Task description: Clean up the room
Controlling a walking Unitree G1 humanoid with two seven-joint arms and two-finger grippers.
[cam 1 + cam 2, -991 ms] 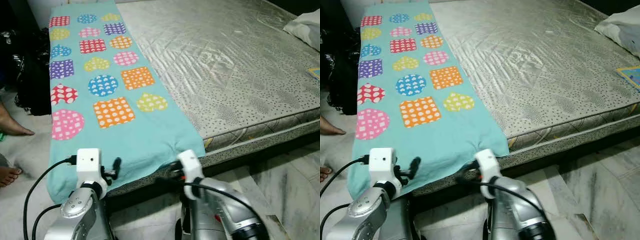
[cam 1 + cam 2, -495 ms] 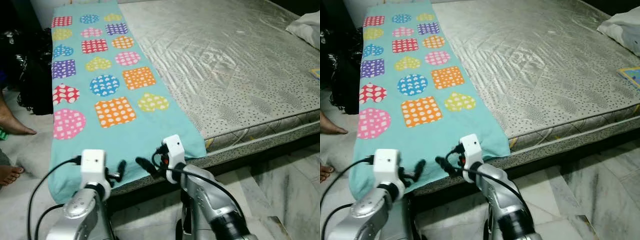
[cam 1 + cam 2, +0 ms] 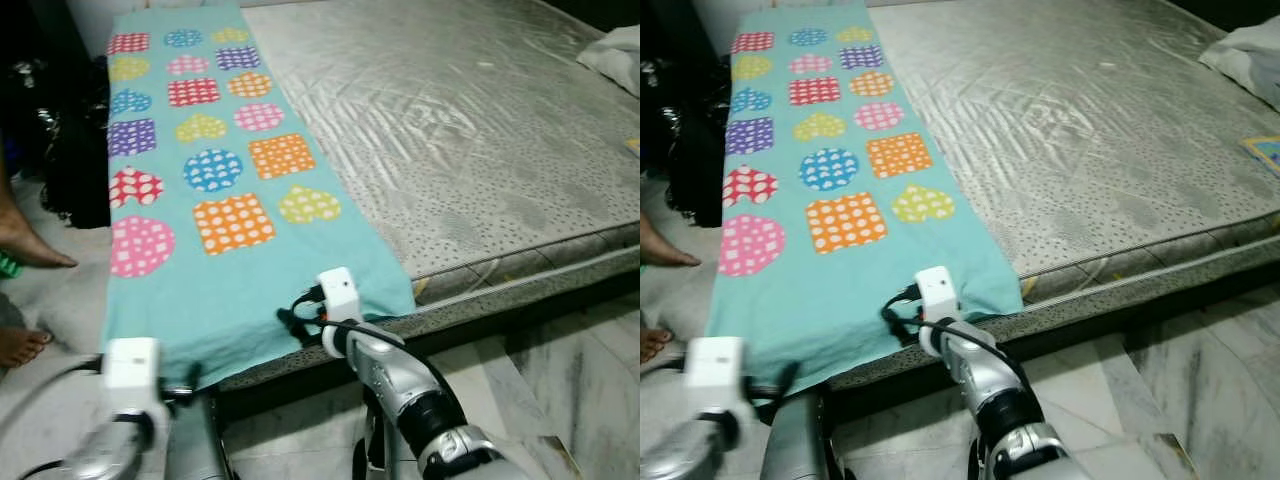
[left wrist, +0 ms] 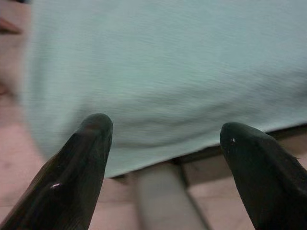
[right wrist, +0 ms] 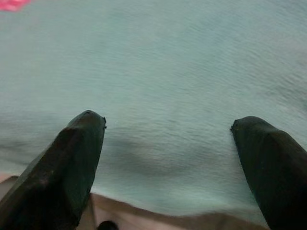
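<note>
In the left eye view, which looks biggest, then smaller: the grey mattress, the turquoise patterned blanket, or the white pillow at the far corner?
1. Mattress, largest.
2. Blanket.
3. Pillow, smallest, though it is cut off at the edge and farthest away, so its true size is unsure.

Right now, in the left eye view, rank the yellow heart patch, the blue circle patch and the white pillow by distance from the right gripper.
From the right gripper:
1. Yellow heart patch, just ahead on the blanket's right edge.
2. Blue circle patch, farther up, mid-blanket.
3. White pillow, far right corner of the mattress.
</note>
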